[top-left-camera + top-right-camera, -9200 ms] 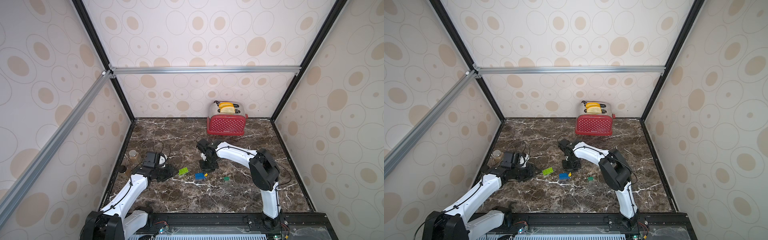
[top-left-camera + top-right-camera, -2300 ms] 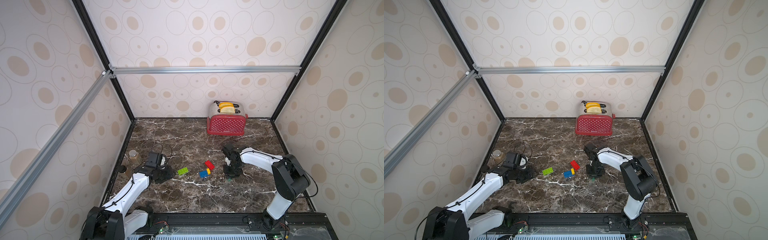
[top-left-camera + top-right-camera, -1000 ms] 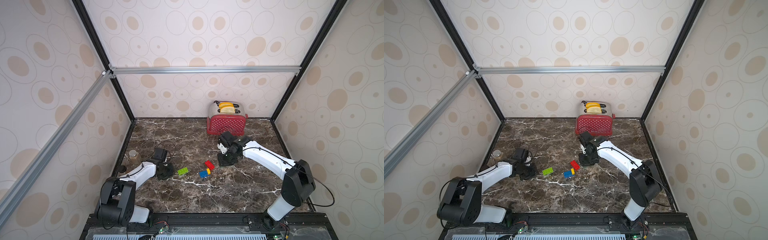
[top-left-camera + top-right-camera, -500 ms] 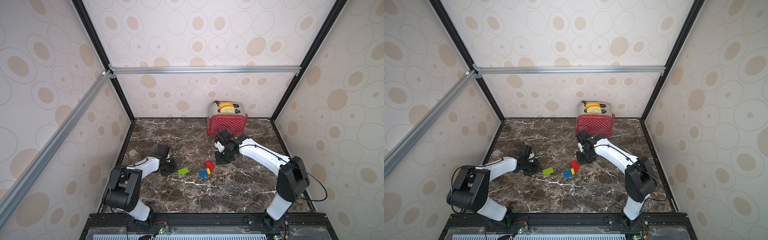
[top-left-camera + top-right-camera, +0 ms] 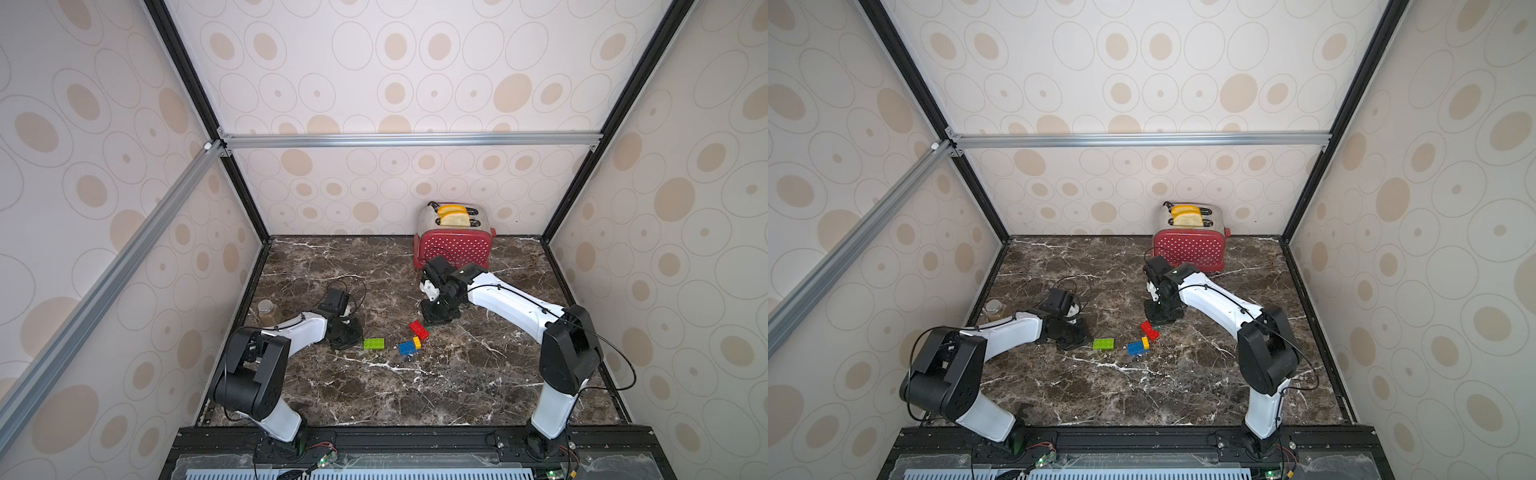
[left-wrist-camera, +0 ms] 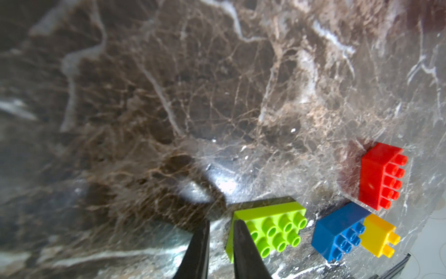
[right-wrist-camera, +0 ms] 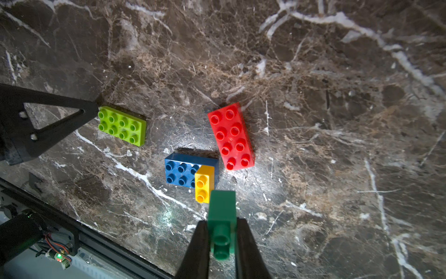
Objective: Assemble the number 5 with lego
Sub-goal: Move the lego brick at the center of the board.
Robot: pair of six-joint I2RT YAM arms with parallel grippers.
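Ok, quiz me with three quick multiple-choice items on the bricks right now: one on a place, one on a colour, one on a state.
1. Where does the yellow brick sit?
A) on the blue brick
B) inside the toaster
C) beside the jar

2. What colour is the brick in the right gripper?
A) lime
B) dark green
C) red

3. How is the red brick placed?
A) lying flat, studs up
B) standing on end
C) held in the air

Answers:
1 A, it covers one end of the blue studs in the right wrist view.
2 B, the gripper clamps a dark green brick.
3 A, its eight studs face the wrist camera.
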